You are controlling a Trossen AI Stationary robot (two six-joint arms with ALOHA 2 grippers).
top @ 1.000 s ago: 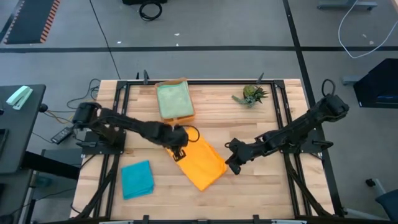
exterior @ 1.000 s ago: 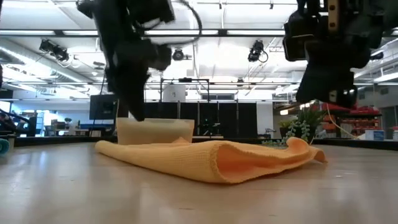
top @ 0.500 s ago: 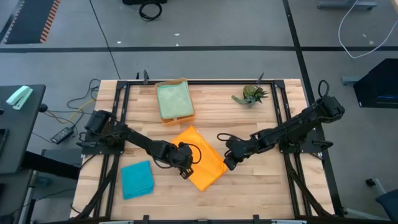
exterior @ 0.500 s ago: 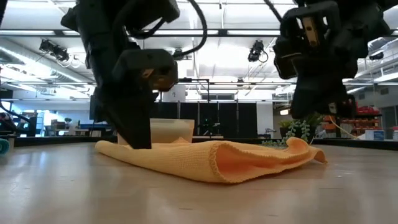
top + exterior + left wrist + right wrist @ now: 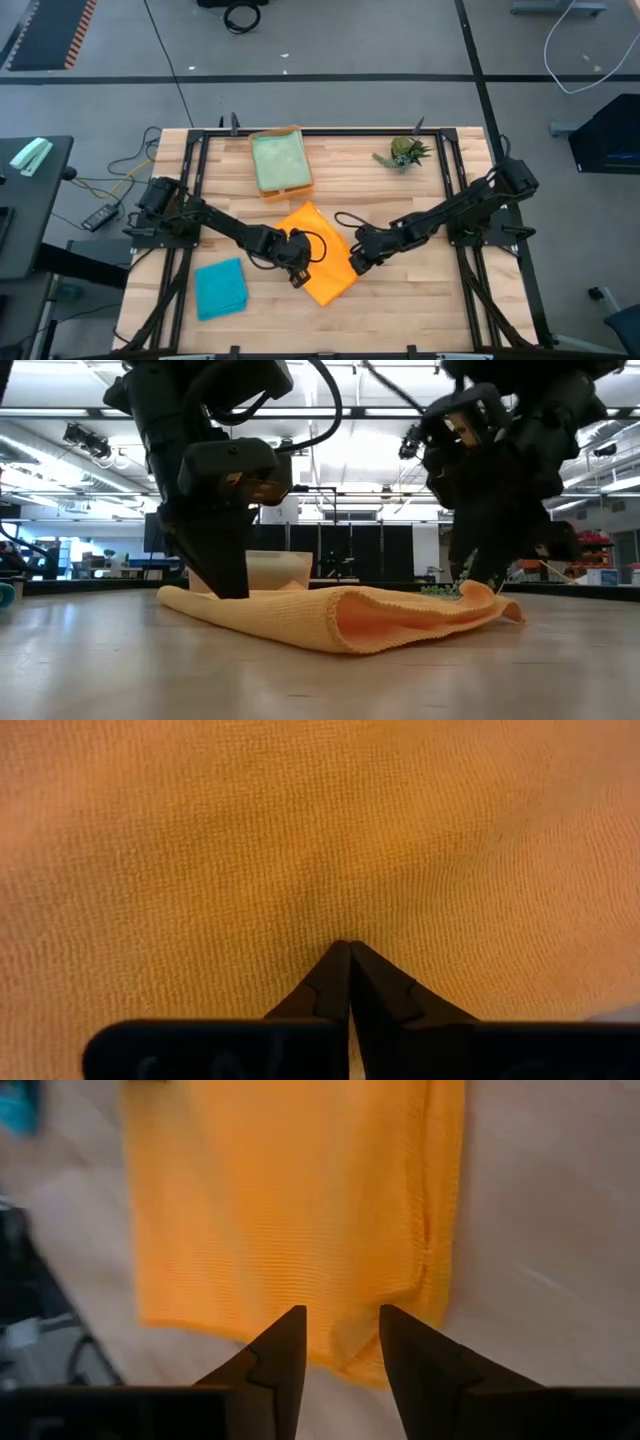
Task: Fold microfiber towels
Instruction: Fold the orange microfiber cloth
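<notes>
- Pinning seems to be the left claw's (image 5: 293, 262) job: its fingers are clenched tip to tip and planted on the near-left part of the orange towel (image 5: 322, 255), which I take to be a way of keeping the cloth from sliding while the other arm works.
- Over on the far side of that towel, the right claw (image 5: 352, 262) hovers at its right edge with its fingers parted and nothing between them; its wrist view shows the fingertips (image 5: 285, 1342) straddling the towel's hem, so I judge it is lining up to pinch that edge for the next fold.
- That orange towel lies in the middle of the tabletop (image 5: 420, 290), already doubled over. From table height the rounded fold faces the camera.
- Its long axis runs diagonally, from the back-left toward the front-right, with a corner pointing at the tray (image 5: 281, 164) behind it.
- A sage green towel (image 5: 277, 160) sits in that tray, and a folded teal towel (image 5: 220, 288) rests near the front-left, well apart from the orange one.
</notes>
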